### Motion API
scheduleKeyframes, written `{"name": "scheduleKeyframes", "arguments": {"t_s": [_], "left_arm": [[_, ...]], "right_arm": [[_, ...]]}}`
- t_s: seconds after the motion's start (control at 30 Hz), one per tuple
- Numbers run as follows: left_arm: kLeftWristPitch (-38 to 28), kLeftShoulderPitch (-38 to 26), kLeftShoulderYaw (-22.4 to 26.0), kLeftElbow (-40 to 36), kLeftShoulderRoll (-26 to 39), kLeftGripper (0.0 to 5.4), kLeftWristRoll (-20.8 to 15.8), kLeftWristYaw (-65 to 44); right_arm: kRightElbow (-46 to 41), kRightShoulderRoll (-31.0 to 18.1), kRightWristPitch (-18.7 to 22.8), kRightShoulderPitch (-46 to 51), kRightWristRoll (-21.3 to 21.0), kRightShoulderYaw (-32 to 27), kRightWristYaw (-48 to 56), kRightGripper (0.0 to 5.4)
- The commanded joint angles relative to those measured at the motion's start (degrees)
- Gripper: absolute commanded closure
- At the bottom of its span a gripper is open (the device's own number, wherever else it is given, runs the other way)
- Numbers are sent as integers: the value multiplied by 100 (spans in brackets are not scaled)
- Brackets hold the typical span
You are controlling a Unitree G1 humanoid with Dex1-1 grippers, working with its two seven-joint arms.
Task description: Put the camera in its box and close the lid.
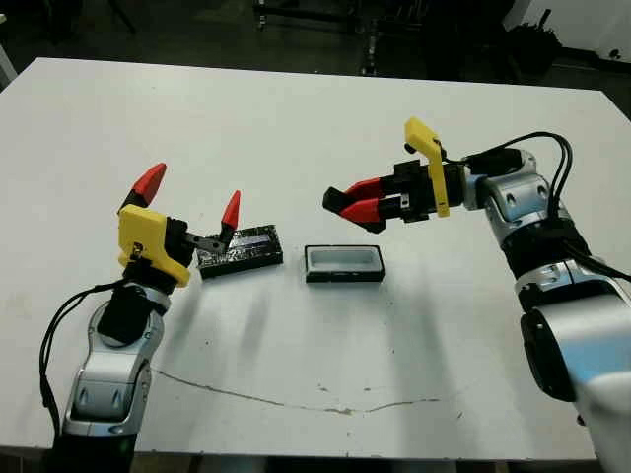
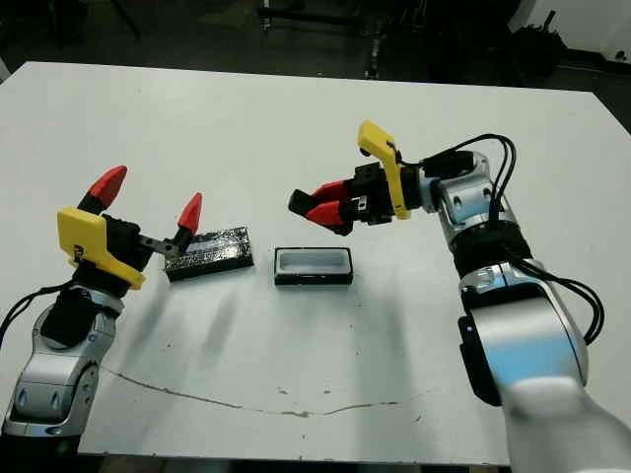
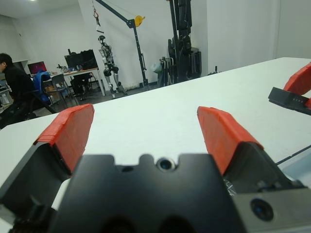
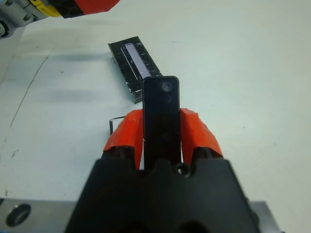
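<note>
While my right gripper [image 4: 161,133] hung above the white bench [image 1: 296,108], its red fingers [image 4: 200,132] were clamped on the camera [image 4: 161,114], the glossy black bar that stuck out past the fingertips in the right wrist view. From the head view I saw that gripper aimed toward my left, raised off the surface, up and just behind the box [image 1: 343,264]. The camera's free end was visible at the fingertips [image 1: 333,200] as a small dark end.

The box sat on the bench near the middle, a shallow black-walled tray with a pale lining, open side up and with nothing inside. Just to its left, apart from it by a narrow strip of bench, lay the lid [image 1: 242,249], a flat glossy black panel resting at a slight angle to the box. In the right wrist view I could make out the pale stripe running along the lid.

My left gripper [image 1: 190,197] stood at the lid's left end with its two red fingers [image 3: 70,132] spread wide apart, holding nothing. One fingertip pointed up over the lid's far left corner; I could not tell whether it touched.

A thin, jagged line [image 1: 296,399] ran across the bench nearer to me.
</note>
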Motion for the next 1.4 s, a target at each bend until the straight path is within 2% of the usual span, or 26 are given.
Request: {"name": "scheduleKeyframes", "arguments": {"t_s": [0.03, 0.33, 0.6, 0.73, 1.0, 1.13, 1.4], "left_arm": [[88, 32, -19, -55, 52, 0, -10, -20], [87, 44, -31, -58, 47, 0, 51, 24], [52, 60, -27, -42, 26, 0, 15, 15], [51, 61, -25, -38, 18, 0, -5, 21], [-33, 75, -31, 7, 64, 0, 18, -25], [27, 98, -33, -44, 29, 0, 32, 31], [-44, 92, -38, 10, 54, 0, 77, 21]], "right_arm": [[31, -2, 10, -23, -77, 86, 4, 373], [-2, 79, -47, 12, -194, 293, -67, 373], [21, 191, 378, 140, -189, 369, -22, 373], [-1, 215, 381, 208, -237, 460, -42, 373], [-63, 272, 655, 254, -258, 539, -35, 373], [-76, 272, 454, 328, -286, 575, -51, 373], [41, 228, 451, 298, -381, 684, 9, 373]]}}
